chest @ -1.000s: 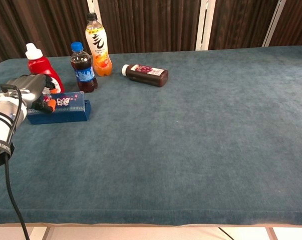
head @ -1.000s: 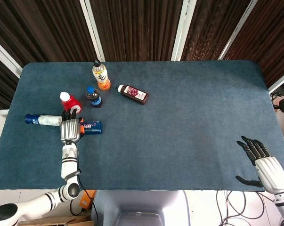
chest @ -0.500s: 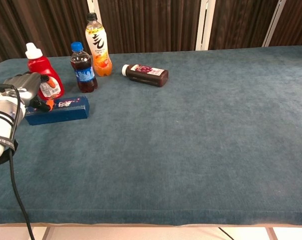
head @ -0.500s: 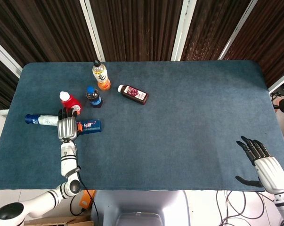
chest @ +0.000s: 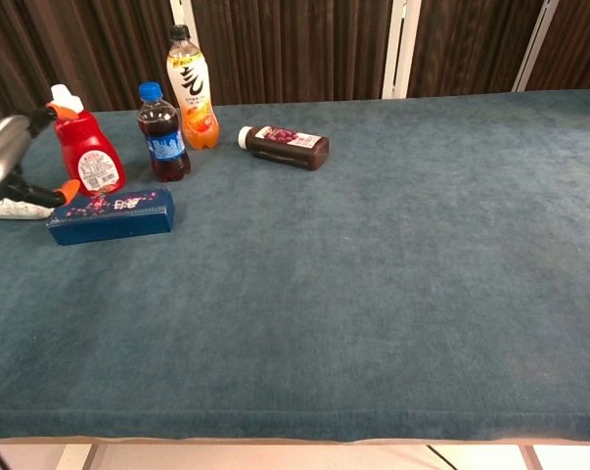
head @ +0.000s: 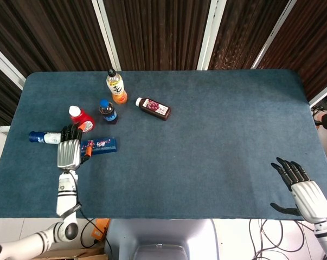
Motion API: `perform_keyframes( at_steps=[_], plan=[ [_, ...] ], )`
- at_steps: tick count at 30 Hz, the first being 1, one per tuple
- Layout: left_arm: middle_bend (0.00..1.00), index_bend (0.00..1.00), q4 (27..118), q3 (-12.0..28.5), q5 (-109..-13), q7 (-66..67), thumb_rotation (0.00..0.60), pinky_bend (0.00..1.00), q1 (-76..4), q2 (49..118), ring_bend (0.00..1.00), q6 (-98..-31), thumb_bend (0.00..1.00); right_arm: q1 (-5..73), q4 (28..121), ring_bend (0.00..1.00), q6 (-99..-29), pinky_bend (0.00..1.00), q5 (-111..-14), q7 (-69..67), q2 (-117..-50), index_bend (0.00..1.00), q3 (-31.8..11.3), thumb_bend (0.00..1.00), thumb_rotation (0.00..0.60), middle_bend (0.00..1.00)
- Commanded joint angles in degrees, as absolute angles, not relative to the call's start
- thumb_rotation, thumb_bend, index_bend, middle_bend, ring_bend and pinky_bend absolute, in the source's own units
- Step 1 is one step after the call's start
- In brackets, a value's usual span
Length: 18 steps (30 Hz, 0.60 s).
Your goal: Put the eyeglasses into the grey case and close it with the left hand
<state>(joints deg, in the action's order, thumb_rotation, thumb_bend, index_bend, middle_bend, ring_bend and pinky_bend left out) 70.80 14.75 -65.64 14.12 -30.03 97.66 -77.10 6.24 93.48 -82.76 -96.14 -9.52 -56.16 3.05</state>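
No eyeglasses or grey case can be seen on the table [head: 206, 141]. The left robot hand [head: 69, 151] is held empty, fingers apart, beside the blue box [head: 100, 145]; the right robot hand [head: 301, 189] is spread open near right. Locating the eyeglasses seems required first.

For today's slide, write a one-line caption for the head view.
Left hand hovers beside a blue box among five bottles; right hand waits open at the table's near edge.

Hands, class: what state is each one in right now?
Left hand: open, holding nothing, beside the blue box.
Right hand: open, fingers spread, empty.
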Motion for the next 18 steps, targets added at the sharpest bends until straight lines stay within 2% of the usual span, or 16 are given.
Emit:
perform_keyframes(
  at_steps=[1,3,6,8,18],
  plan=[
    [0.02,0.07,84.45,2.29,-78.13,1.27,0.6,0.02,-18.75,82.12,0.0,-84.35,0.36,6.24,93.85,0.0,-82.2,0.0,-96.07,-7.38,-56.92,0.0,3.17,0.25,0.6,0.0],
    [0.0,0.03,88.0,-2.37,-80.99,-0.27,0.6,0.0,-15.34,76.01,0.0,-85.65,0.36,6.32,94.13,0.0,-81.63,0.0,-96.03,-5.54,-57.57,0.0,3.28,0.25,0.6,0.0],
    [0.0,0.0,89.26,-5.86,-84.89,-2.02,0.6,0.0,-11.64,71.58,0.0,-89.41,0.35,6.46,94.54,0.0,-80.95,0.0,-96.14,-3.29,-58.49,0.0,3.42,0.25,0.6,0.0],
    [0.0,0.0,87.05,-6.43,-87.06,-4.63,0.6,0.0,-9.71,71.56,0.0,-92.32,0.33,6.62,94.73,0.0,-80.48,0.0,-96.1,-2.15,-59.06,0.0,3.43,0.25,0.6,0.0],
    [0.0,0.0,84.94,-6.39,-90.92,-5.05,0.6,0.0,-7.95,70.84,0.0,-93.03,0.31,6.6,95.14,0.0,-80.02,0.0,-96.08,0.98,-60.28,0.0,3.62,0.25,0.6,0.0]
  ],
)
